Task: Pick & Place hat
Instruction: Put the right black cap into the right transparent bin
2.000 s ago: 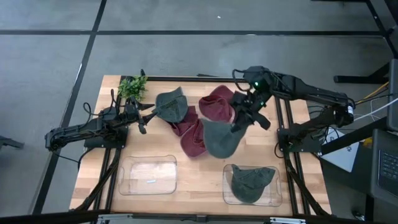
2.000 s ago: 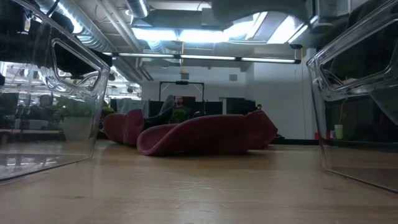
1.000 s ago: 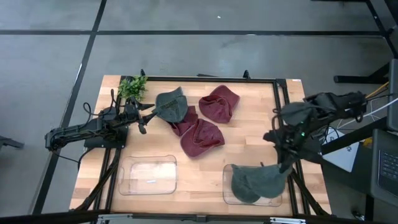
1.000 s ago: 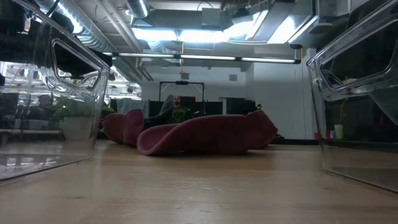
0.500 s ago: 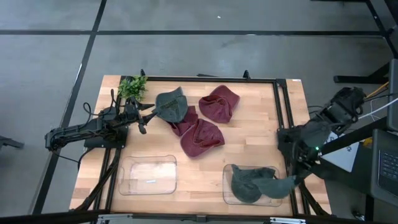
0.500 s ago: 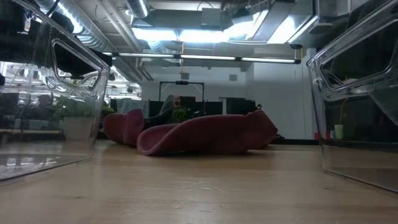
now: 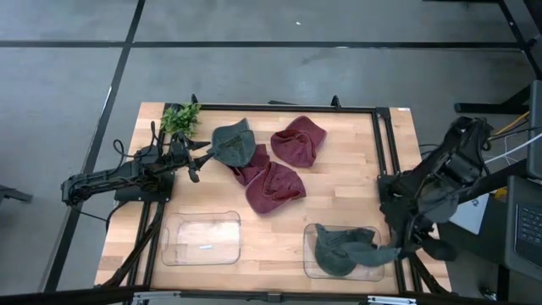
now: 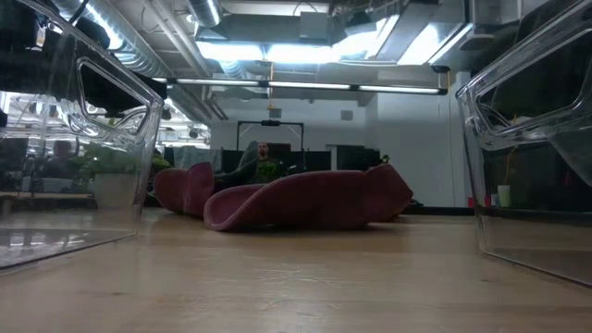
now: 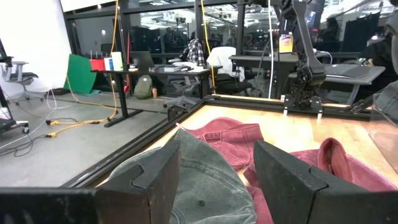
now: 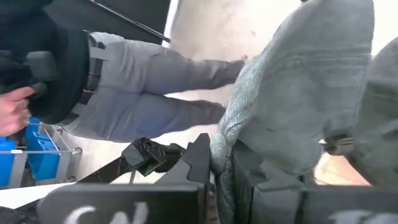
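While hanging over the table's right part beside the right bin (image 7: 315, 269), grips a grey-green hat (image 7: 379, 252) with the right gripper (image 7: 405, 248): in the right wrist view, shows both dark fingers (image 10: 200, 163) pinched tight on a fold of the cloth (image 10: 298, 106), with the bulk of the crown drooping free. Carries the hat by its edge, probably so that it falls open and clear of the fingers once let go. Places it only partly over the bin's outer wall, next to another grey hat (image 7: 337, 250) already lying inside; cannot tell whether the two touch. Looks, then, like the last stretch of a carry, needing a short move inward over the bin before release, otherwise risks draping the hat across the rim or dropping it off the table. Parks the left gripper (image 7: 201, 158) at the far left, fingers half open, just short of a third grey hat (image 9: 199, 186) that lies between them without being squeezed, seemingly lined up for a later pick. Leaves three red hats (image 7: 273, 186) heaped at the middle of the table (image 7: 356, 182), a small plant (image 7: 180, 119) at the far left corner, and the left bin (image 7: 203, 237) holding no hat. Beyond the held cloth, shows a person's grey trousers (image 10: 143, 81) and a hand (image 10: 12, 106) off the table.
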Controlling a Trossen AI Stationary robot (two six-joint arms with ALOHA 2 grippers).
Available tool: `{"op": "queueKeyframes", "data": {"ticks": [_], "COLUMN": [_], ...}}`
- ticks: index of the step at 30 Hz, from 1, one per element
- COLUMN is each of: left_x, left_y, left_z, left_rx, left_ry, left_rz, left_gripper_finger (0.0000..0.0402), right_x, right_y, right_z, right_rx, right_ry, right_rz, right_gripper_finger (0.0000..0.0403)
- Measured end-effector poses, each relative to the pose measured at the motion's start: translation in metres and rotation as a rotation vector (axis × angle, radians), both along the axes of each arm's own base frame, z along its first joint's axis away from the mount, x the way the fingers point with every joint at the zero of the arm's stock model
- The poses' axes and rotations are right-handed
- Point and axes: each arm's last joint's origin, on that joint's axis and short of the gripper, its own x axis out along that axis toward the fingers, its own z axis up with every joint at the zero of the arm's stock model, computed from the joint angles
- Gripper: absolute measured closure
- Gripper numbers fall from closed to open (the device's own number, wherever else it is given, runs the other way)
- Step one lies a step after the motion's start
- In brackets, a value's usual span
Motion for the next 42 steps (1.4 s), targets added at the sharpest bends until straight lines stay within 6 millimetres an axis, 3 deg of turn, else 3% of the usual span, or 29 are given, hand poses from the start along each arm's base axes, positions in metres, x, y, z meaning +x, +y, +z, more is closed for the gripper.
{"op": "queueKeyframes", "data": {"ticks": [6, 14, 25, 29, 42], "left_x": [0.000, 0.000, 0.000, 0.000, 0.000], "left_y": [0.000, 0.000, 0.000, 0.000, 0.000], "left_z": [0.000, 0.000, 0.000, 0.000, 0.000], "left_rx": [0.000, 0.000, 0.000, 0.000, 0.000], "left_ry": [0.000, 0.000, 0.000, 0.000, 0.000], "left_rz": [0.000, 0.000, 0.000, 0.000, 0.000], "left_gripper_finger": [0.0203, 0.0203, 0.0203, 0.0203, 0.0203], "right_x": [0.005, 0.013, 0.024, 0.028, 0.025], "right_y": [0.009, 0.009, 0.017, 0.021, 0.017], "right_z": [-0.010, -0.021, -0.059, -0.064, -0.078], "right_rx": [0.043, -0.069, -0.101, -0.061, -0.163], "right_ry": [-0.090, -0.194, -0.209, -0.240, -0.171], "right_rz": [-0.035, -0.156, -0.259, -0.266, -0.286], "right_gripper_finger": [0.0373, 0.0373, 0.0372, 0.0375, 0.0375]}}
